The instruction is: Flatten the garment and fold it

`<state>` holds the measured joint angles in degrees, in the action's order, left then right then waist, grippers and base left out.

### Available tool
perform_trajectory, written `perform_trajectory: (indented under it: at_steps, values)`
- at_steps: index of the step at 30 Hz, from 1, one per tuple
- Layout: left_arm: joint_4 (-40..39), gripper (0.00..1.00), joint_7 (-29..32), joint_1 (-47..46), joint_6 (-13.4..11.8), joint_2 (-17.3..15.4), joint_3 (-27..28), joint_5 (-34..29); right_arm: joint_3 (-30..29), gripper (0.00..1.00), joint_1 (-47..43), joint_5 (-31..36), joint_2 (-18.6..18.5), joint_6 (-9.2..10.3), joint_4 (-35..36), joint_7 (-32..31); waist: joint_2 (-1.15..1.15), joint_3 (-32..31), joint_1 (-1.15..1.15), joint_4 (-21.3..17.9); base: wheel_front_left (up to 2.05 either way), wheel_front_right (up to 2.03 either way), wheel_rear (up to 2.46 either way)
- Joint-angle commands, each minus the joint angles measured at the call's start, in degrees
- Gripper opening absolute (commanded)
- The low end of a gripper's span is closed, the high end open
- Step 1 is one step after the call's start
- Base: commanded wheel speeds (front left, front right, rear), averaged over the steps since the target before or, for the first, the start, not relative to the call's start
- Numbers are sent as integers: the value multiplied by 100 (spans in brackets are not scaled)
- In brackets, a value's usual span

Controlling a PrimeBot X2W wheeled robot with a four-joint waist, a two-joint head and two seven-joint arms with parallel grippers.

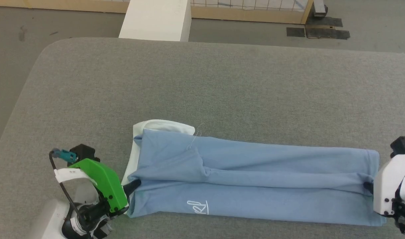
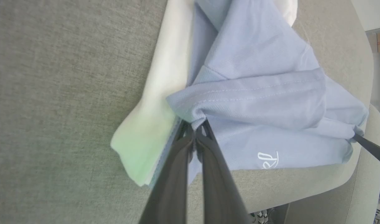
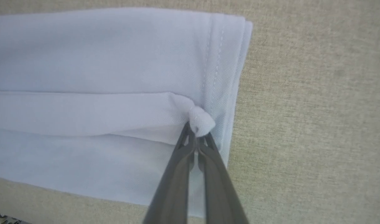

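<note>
Blue garment (image 1: 255, 172), its white logo (image 1: 197, 207) sideways, hard to read

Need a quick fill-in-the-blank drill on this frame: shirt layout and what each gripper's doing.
1. The garment lies in a long strip on the table, and its collar is coloured ____.
2. The left gripper is shut on the fabric at the ____ end.
3. The right gripper is ____ on a small fold at the opposite end.
4. The cursive logo sits nearer the ____ gripper.

Missing words: white; collar; shut; left.
</note>
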<state>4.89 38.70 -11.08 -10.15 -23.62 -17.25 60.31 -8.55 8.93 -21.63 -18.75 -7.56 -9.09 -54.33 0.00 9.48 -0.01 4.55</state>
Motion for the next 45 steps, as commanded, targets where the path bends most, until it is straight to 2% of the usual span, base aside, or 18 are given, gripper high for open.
perform_trajectory:
  at_steps: [1,2,3,4,5,6,10,17,21,25,34,38,45]
  values:
    - [117,0,-25,35,-9,18,8,77,39,0,-122,26,42,8,-52,58,0,26,1,-24,0,0,0]
    - [180,0,-48,17,-6,39,22,88,52,0,-132,30,61,8,-75,83,0,30,1,-32,0,0,0]
    - [245,20,-90,-8,12,55,38,88,49,0,-130,26,91,8,-108,117,0,32,1,-46,0,0,0]
    - [289,59,-112,-23,29,60,42,85,49,0,-121,24,112,8,-129,147,0,28,1,-58,0,0,0]
    - [332,100,-128,-47,51,52,43,75,51,73,-109,4,138,8,-151,194,0,13,1,-71,0,0,0]
    - [355,100,-146,-70,65,44,51,66,57,100,-98,-3,140,8,-162,235,0,-7,1,-79,0,0,0]
    - [332,100,-152,-158,38,-89,88,-19,71,100,-57,-89,93,8,-109,344,0,-158,1,-105,0,0,0]
    - [-123,100,-40,-371,-182,-409,250,-138,-114,100,-148,-426,-18,8,501,317,0,-538,1,-119,0,0,0]
    - [-424,100,-353,-498,-229,-435,484,-204,-334,100,-214,-575,-11,8,880,218,0,-731,1,-161,0,0,0]
    - [-564,100,-1149,-516,-148,-336,774,-414,-521,100,-214,-629,-5,8,1103,310,0,-805,1,-200,0,0,0]
    - [-283,100,-3489,-470,533,-156,843,-1481,-654,100,-365,-731,-204,8,893,461,0,-495,1,-152,0,0,0]
    - [32,100,-4387,-486,725,-46,726,-1942,-591,100,-344,-794,-311,8,666,497,0,-272,1,-109,0,0,0]
    - [567,100,-5111,-649,932,61,438,-2480,-258,100,-310,-1052,-600,8,315,399,0,110,1,-7,0,0,0]
